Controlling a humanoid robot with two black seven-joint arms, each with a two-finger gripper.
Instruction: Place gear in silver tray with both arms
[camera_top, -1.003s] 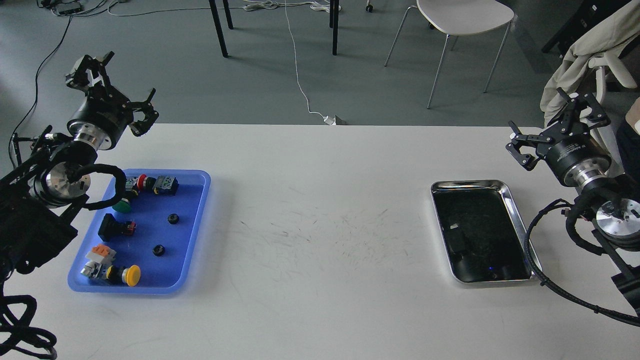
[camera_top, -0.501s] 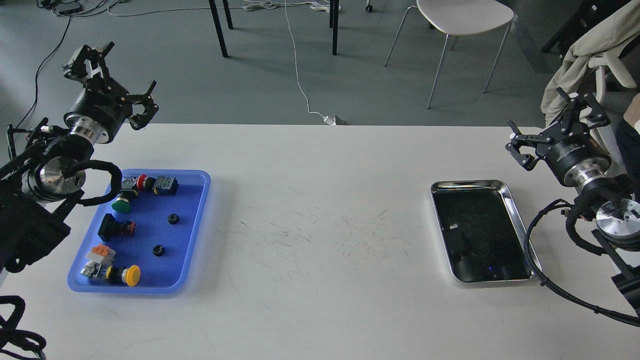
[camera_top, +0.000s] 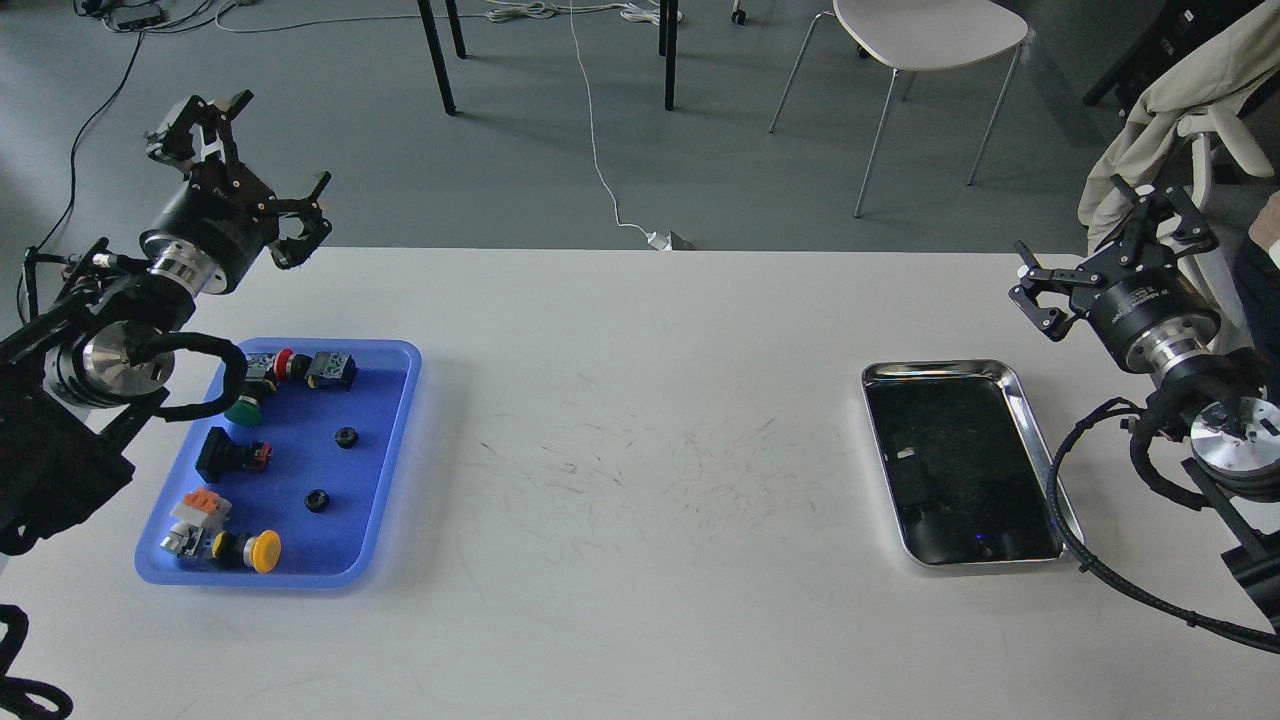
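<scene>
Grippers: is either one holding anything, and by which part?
Nothing is held. The left gripper and the right gripper are both open and empty.

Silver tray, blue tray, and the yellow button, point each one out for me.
silver tray (camera_top: 1031, 418), head view, right rim.
blue tray (camera_top: 385, 440), head view, bare floor by right wall.
yellow button (camera_top: 265, 551), head view, cap.

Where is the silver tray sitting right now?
In the head view, the silver tray lies on the right side of the white table, just below the right tool, far across from the blue tray on the left.
</scene>
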